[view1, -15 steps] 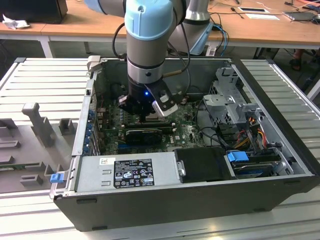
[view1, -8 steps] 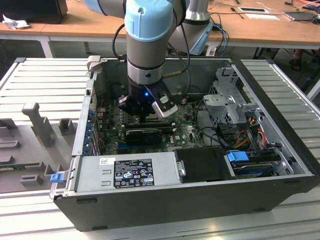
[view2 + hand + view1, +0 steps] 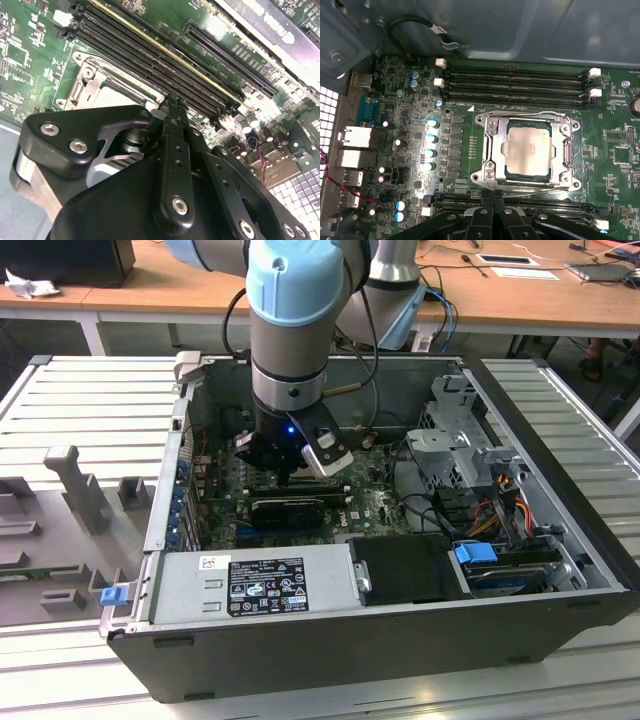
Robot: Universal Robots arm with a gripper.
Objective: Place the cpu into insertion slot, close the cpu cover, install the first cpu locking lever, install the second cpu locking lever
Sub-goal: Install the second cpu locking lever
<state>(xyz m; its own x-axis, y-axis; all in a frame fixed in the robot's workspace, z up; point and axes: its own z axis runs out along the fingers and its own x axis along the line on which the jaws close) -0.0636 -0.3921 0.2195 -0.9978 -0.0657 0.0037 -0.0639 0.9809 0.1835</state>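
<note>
Wooden benches run behind an open computer case (image 3: 560, 570) that lies on a grey ribbed surface. Inside it, the gripper (image 3: 492, 200) hangs low over the green motherboard (image 3: 420, 100) with its fingertips (image 3: 486, 206) pressed together, holding nothing, just beside one edge of the insertion slot (image 3: 490, 172). Seated in that slot is the cpu (image 3: 529, 150), pale face up, with the cpu cover (image 3: 496, 129) lying flat around it. Black memory slots (image 3: 515, 82) run along the socket's far side.
</note>
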